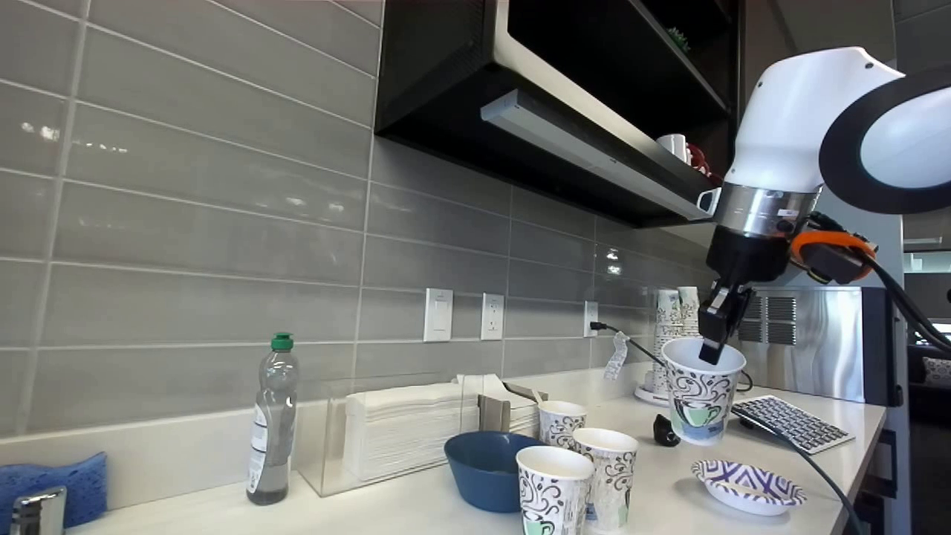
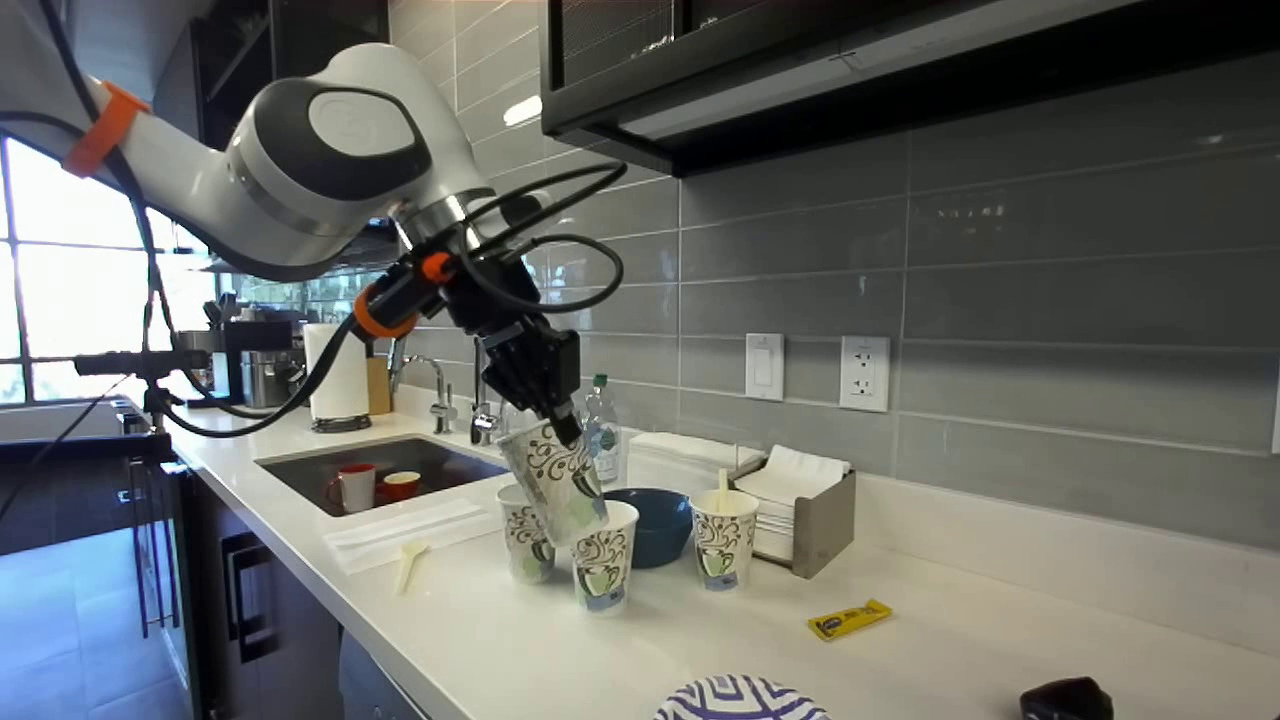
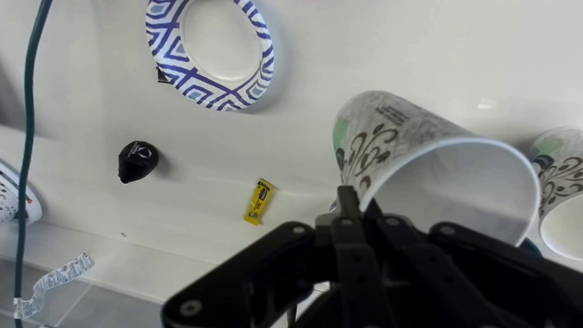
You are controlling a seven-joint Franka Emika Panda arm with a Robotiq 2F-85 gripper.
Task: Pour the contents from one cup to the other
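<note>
Fingers (image 3: 349,202) of my tool (image 3: 361,206) hide a short stretch of rim on the scroll-patterned cup (image 3: 387,132); they stand narrow, pinching its wall, one of them inside the mouth. I hold it above the table (image 1: 661,509), apart from the three standing cups (image 1: 609,475). In the wrist view I look partly into the mouth, but I cannot make out the bottom, so I cannot tell what the cup contains. In an exterior view the nearest cup (image 1: 553,487) is cut off at the lower edge and covers part of the blue bowl (image 1: 481,472); in the wrist view only a dark sliver of that bowl shows past the held rim. The patterned bowl (image 3: 223,43) runs off the top of the wrist view.

In an exterior view the scroll-patterned cup (image 2: 553,485) leans, its long axis slanting: mouth up and to the left, base down and to the right, where it hides part of two standing cups. In the wrist view the mouth faces the lower right and the base the upper left. In an exterior view the scroll-patterned cup (image 1: 700,405) looks almost upright, mouth upward, the inside of its far wall showing beside my finger.
</note>
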